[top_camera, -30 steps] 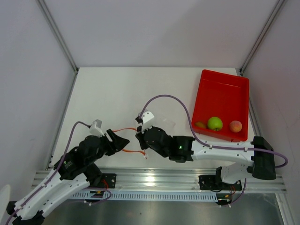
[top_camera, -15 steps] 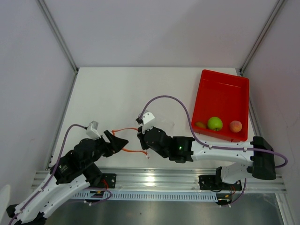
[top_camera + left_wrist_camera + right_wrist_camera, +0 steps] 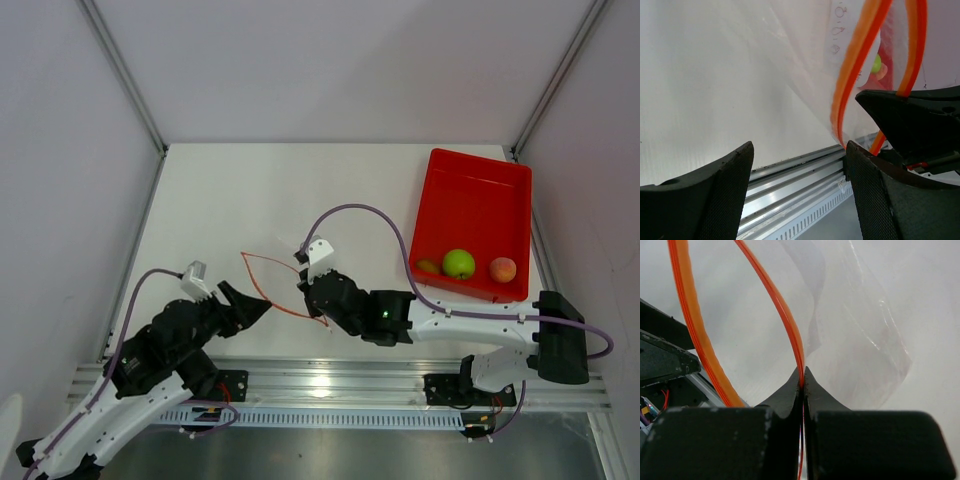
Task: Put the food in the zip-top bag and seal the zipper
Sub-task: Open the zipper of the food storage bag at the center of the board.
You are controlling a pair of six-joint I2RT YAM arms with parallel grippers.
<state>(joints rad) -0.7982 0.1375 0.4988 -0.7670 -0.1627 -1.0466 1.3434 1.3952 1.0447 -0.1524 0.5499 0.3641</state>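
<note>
The right gripper [image 3: 803, 376] is closed tight on the zipper [image 3: 785, 315] of the clear bag [image 3: 865, 340], whose mouth stands open. The left gripper [image 3: 799, 147] is wide open just beside it and holds nothing. The apple [image 3: 459, 263], the peach [image 3: 503, 268] and the brown lump [image 3: 428, 266] lie in the red tray [image 3: 480, 190], well apart from the bag

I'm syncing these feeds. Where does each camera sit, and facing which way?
Top: above and behind, looking down at the table; left arm and right arm show.
Left wrist: on that arm, faces the zipper past open left fingers.
Right wrist: on that arm, looks along shut right fingers pinching the zipper.
All share the zipper.
</note>
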